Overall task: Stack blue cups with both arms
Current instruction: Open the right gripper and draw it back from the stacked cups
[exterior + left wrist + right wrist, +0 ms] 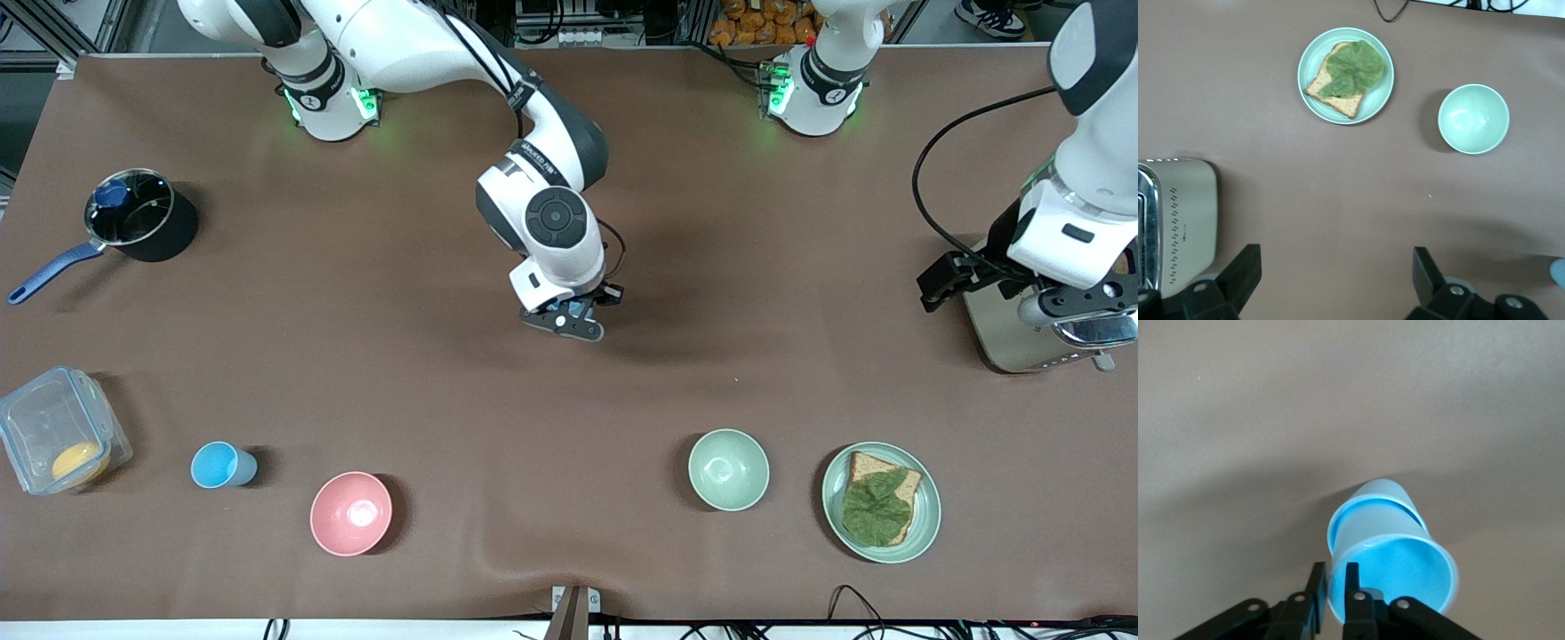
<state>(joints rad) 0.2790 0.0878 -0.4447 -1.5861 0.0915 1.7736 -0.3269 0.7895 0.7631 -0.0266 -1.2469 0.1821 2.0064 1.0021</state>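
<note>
My right gripper (575, 322) hangs over the middle of the table. It is opening at the rim of a light-blue cup (1395, 550), one finger inside and one outside. Only slivers of that cup (573, 309) show in the front view. A step runs round its wall near the base; I cannot tell whether it is a second cup. Another blue cup (222, 465) stands on the table between the clear box and the pink bowl. My left gripper (1336, 270) is open and empty, above the table beside the toaster; it also shows in the front view (944, 283).
Near the front camera stand a pink bowl (351, 513), a pale green bowl (728, 468) and a green plate (925, 524) with bread and lettuce. A clear box (53, 427) and a black pot (142, 218) are at the right arm's end, a toaster (1013, 338) at the left arm's end.
</note>
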